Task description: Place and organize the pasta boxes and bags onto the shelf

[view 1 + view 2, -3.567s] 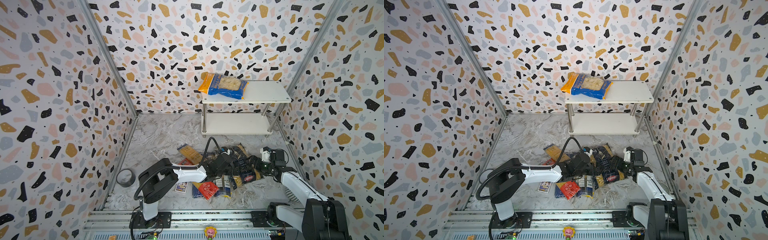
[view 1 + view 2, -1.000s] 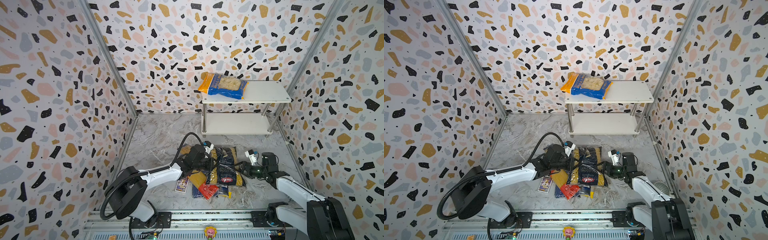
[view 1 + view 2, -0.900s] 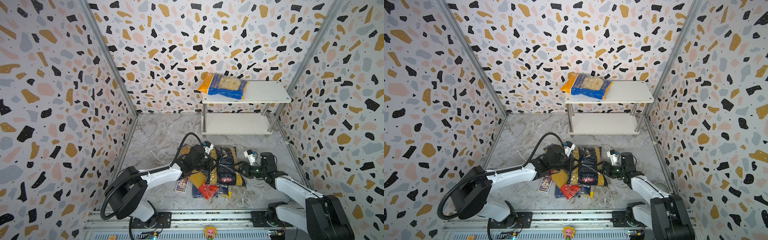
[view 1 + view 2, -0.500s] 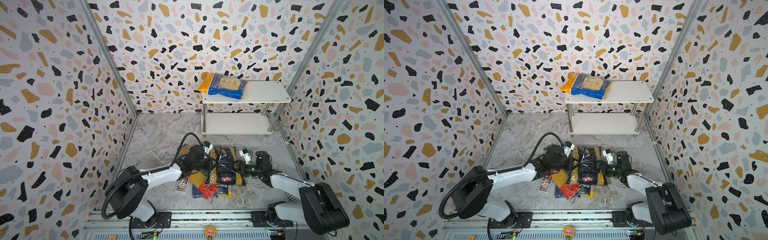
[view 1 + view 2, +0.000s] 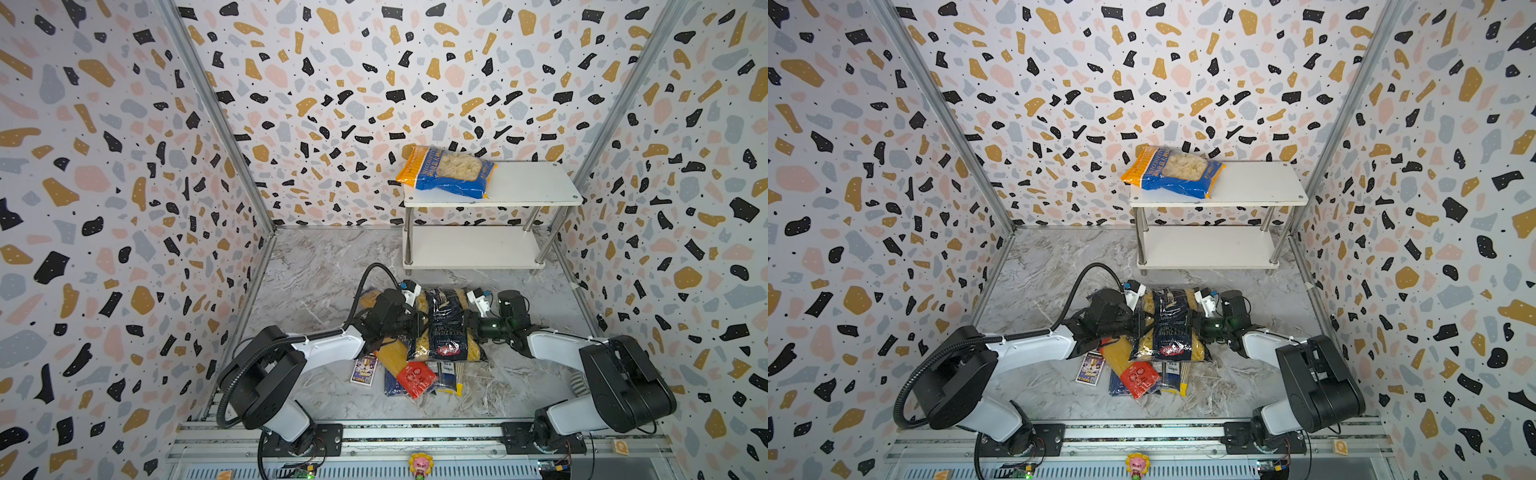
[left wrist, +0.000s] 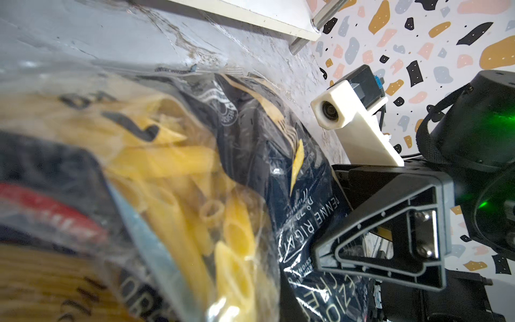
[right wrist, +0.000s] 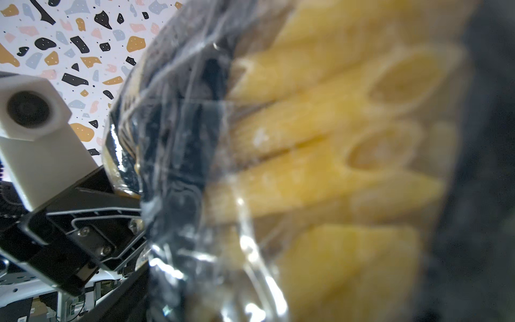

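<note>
The navy penne bag (image 5: 444, 328) lies across the top of the heap in the middle of the counter (image 5: 324, 270), in front of the shelf (image 5: 536, 187) and well short of it, with an arm at each side. The left end effector (image 5: 417, 324) is pressed together at the bag's left edge and appears to pinch the film there. The right end effector (image 5: 472, 325) stands spread at the opposite edge, and the left wrist view shows one of its fingers (image 6: 390, 239) lying over the bag's side without closing on it. Taking a soft, wide pillow bag from both sides looks like the reason for this pose: held at one edge alone it would likely sag and swing, and the loose penne would shift. Counted, there are two wide bags: this one, and the blue-orange shell bag (image 5: 446, 171) lying on the left half of the shelf's top board, which leaves room beside it for a second bag. The lower board (image 5: 469, 247) holds nothing. Of the long spaghetti packs (image 5: 409, 372), at least three ends show from under the penne bag; how many more lie beneath cannot be told. One small picture card (image 5: 363, 369) lies just beside the heap.
</note>
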